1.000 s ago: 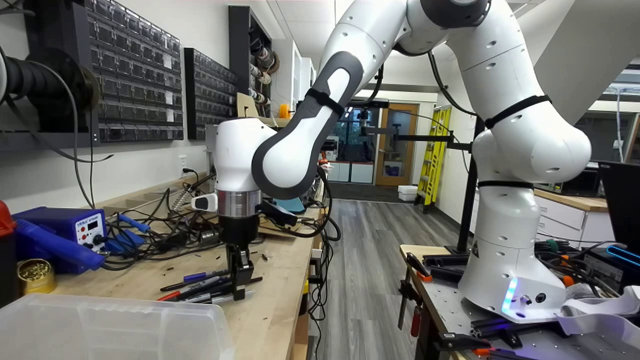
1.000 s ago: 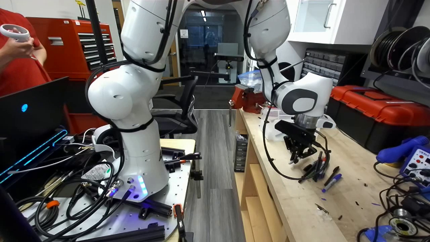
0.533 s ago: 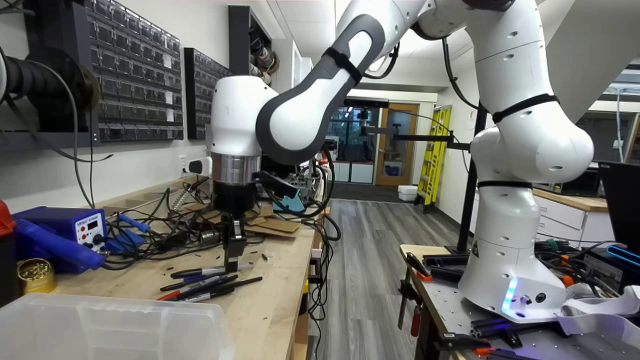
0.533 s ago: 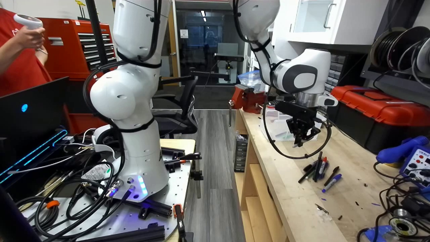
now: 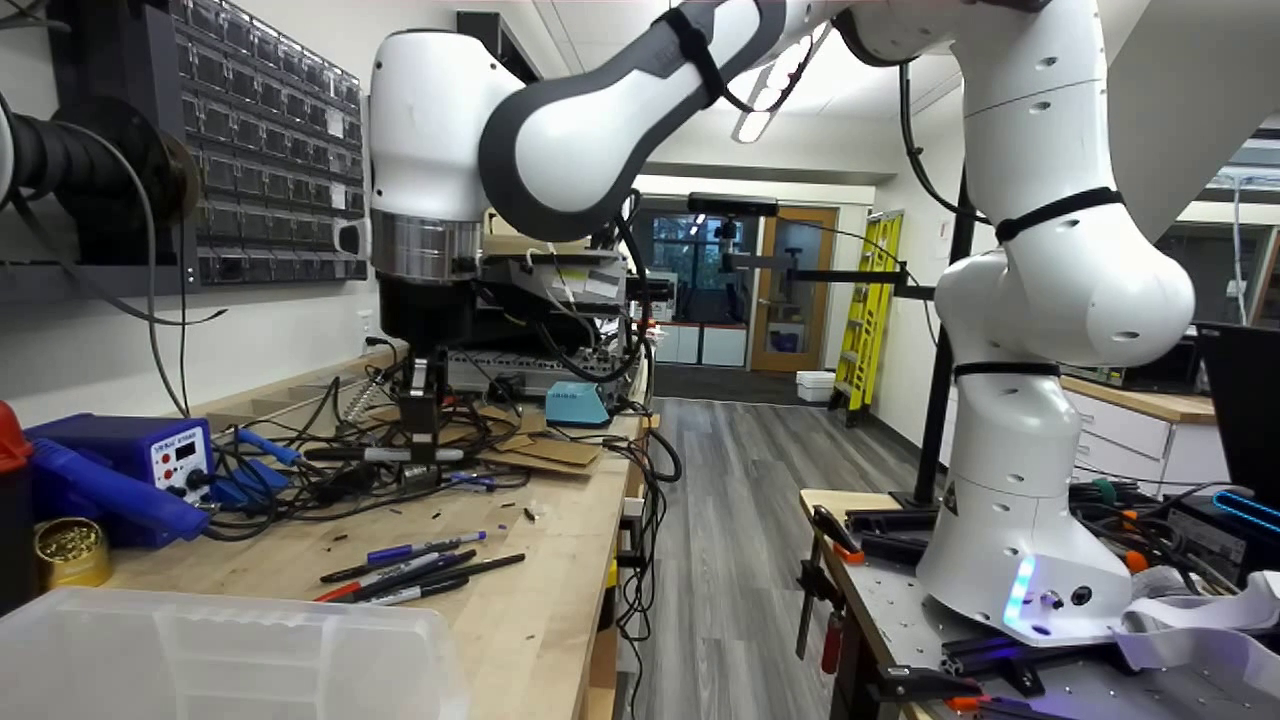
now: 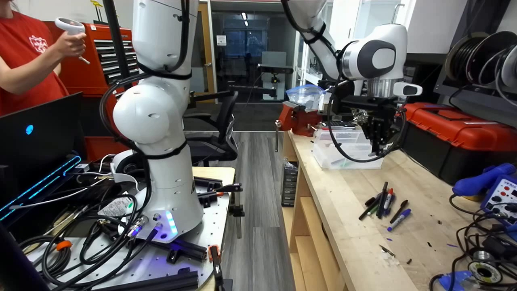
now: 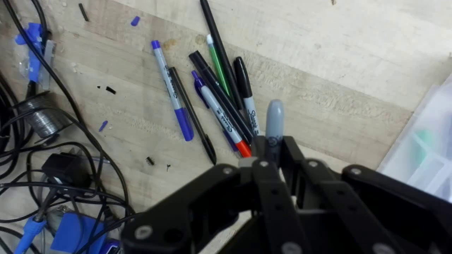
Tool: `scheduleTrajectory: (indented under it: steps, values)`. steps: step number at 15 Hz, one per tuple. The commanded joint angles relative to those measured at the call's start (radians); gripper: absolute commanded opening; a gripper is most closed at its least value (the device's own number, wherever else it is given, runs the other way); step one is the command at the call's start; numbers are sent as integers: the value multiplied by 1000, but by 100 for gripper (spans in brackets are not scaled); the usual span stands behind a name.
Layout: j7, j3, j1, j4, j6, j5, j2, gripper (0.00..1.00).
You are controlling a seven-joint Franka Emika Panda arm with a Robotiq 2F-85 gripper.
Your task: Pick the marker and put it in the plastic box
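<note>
The picking half of the task looks done; the placing half is left. The gripper (image 7: 275,145) is closed around a grey-bodied marker (image 7: 274,121), pinching it from both sides, and in the wrist view the marker's rounded grey end points to 12 o'clock. In an exterior view the marker is held about level and clear of the surface (image 5: 545,600), its grey end towards 3 o'clock and what looks like a dark cap towards 9 o'clock. The plastic box (image 7: 406,157) sits at 3 o'clock from the gripper in the wrist view, only partly in frame, with bare surface showing between it and the marker; a green shape (image 7: 422,144) shows within its outline, too blurred to name. From that gap I judge the carry unfinished: the marker is not in the box, nor, it seems, over it. What is left, by my reading, is to travel towards 3 o'clock in the wrist view until the marker clears the rim, lower it and let go. Other loose pens (image 7: 221,116) lie at 10 to 11 o'clock from the gripper, some of much the same make; the task asks for one marker, so I leave them out of the count.
</note>
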Motion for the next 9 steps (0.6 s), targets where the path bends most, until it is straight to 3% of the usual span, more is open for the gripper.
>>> scheduleTrajectory:
  steps: [1, 9]
  values:
    - [104, -7, 37, 146, -112, -2, 55, 3]
    - [186, 13, 99, 410, -184, 71, 223, 3]
